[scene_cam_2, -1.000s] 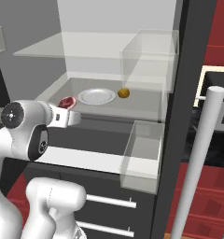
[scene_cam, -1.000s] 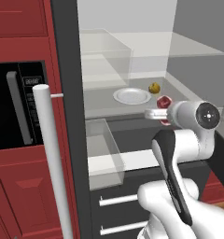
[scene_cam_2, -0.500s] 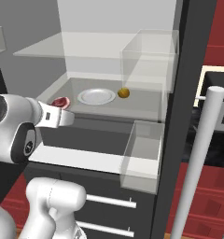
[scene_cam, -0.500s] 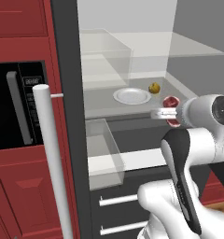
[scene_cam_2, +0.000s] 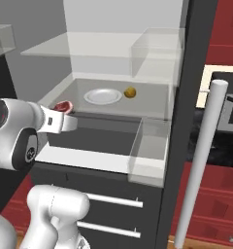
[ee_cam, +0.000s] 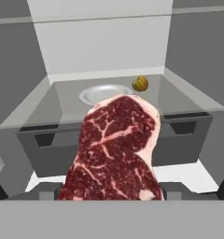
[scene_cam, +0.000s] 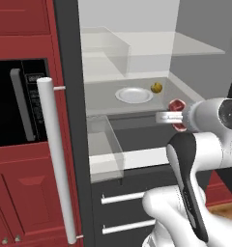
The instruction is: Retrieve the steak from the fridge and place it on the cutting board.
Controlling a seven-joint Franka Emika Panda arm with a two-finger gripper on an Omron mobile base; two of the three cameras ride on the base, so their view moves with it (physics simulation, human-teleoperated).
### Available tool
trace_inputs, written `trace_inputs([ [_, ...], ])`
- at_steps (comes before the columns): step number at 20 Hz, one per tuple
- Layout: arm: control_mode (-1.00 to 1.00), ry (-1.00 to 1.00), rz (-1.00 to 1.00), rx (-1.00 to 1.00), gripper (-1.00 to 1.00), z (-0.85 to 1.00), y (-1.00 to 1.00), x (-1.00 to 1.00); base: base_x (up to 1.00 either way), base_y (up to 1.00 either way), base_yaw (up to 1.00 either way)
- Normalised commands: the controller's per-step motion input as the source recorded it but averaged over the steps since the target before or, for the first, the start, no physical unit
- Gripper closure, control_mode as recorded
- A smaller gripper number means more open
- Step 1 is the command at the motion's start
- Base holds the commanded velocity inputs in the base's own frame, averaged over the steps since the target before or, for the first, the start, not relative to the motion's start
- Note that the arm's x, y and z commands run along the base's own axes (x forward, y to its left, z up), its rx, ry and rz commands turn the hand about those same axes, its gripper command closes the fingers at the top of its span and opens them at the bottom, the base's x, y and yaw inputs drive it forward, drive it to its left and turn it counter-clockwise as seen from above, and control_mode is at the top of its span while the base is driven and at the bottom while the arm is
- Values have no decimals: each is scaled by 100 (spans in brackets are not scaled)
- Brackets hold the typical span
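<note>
Your open fridge [scene_cam: 69,96] ahead, glass shelf holding a white plate [scene_cam: 134,95] and small yellow-brown item [scene_cam: 157,87], your gripper [scene_cam: 177,118] clamped on the steak [ee_cam: 116,149].

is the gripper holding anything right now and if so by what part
Yes, the gripper holds the steak by its middle, clear of the fridge shelf.

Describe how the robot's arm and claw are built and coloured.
The arm is glossy white with rounded, bulbous links, a black band running down one link and dark circular joint caps. The claw is a small pale grey-white block at the arm's end. No cables are visible.
</note>
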Motion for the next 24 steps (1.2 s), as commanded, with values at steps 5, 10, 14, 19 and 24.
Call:
trace_inputs([
  [5,100,0,0,0,100,0,0,0,-58,0,0],
  [10,100,0,0,0,100,0,0,0,-61,0,0],
  [14,100,0,0,0,100,0,0,0,-66,0,0],
  [19,100,0,0,0,100,0,0,0,-71,-6,0],
  [24,100,0,0,0,100,0,0,0,-78,-21,0],
])
